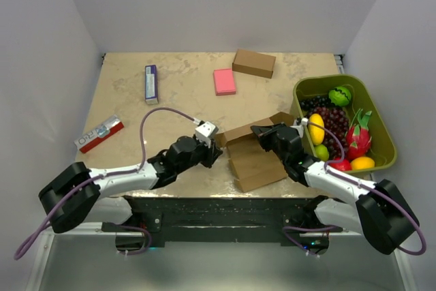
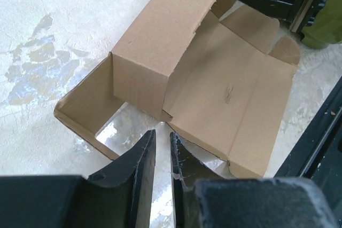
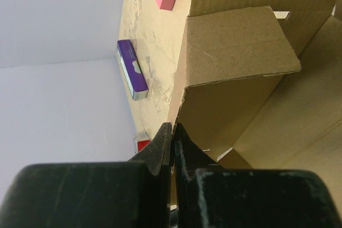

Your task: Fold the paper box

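Note:
The paper box (image 1: 253, 158) is a brown cardboard cut-out lying part-folded in the middle near the front edge, with one panel standing up. My left gripper (image 1: 216, 149) sits at its left edge; in the left wrist view (image 2: 162, 134) the jaws are a narrow gap apart with only table between them, just short of the box's (image 2: 230, 94) near corner. My right gripper (image 1: 262, 132) is at the box's far side. In the right wrist view (image 3: 172, 126) it is shut on the edge of the box's upright wall (image 3: 240, 41).
A green basket (image 1: 377, 110) of toy fruit stands at the right. A pink block (image 1: 224, 81) and a ready-made brown box (image 1: 253, 63) lie at the back. A purple box (image 1: 150, 84) and a red and white packet (image 1: 99, 133) lie at the left.

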Controlling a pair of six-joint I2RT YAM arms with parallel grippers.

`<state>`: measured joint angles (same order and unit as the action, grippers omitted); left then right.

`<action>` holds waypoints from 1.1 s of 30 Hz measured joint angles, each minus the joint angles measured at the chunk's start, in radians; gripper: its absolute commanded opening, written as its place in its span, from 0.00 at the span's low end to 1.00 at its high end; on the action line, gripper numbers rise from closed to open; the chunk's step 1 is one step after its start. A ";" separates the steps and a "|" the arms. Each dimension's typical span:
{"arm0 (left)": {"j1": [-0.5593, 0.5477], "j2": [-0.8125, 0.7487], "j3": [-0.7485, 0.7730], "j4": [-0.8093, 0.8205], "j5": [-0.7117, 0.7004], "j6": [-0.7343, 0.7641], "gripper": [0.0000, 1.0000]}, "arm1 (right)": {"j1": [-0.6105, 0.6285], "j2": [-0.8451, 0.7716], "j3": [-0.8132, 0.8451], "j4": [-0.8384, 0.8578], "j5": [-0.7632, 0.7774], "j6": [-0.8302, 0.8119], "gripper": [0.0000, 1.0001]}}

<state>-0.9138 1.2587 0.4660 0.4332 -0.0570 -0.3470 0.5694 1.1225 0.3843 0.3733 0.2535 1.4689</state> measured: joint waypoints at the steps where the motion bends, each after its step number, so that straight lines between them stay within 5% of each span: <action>1: 0.004 0.005 0.005 -0.005 0.000 0.001 0.21 | 0.000 0.000 0.000 0.000 0.000 0.000 0.00; 13: 0.020 0.269 0.145 0.066 -0.024 0.018 0.18 | 0.000 -0.014 -0.003 -0.008 -0.001 0.000 0.00; 25: 0.024 0.332 0.127 0.303 -0.045 -0.037 0.22 | -0.006 -0.026 -0.010 -0.007 0.033 0.006 0.00; 28: 0.024 0.340 0.108 0.330 -0.039 -0.055 0.29 | -0.006 -0.026 -0.011 -0.007 0.036 0.006 0.00; 33: 0.028 0.258 0.040 0.326 0.002 -0.035 0.55 | -0.006 -0.026 -0.016 -0.009 0.037 0.005 0.00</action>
<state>-0.8856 1.5166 0.5064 0.7589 -0.0555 -0.3817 0.5636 1.0962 0.3679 0.3645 0.2909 1.4734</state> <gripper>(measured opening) 0.429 0.017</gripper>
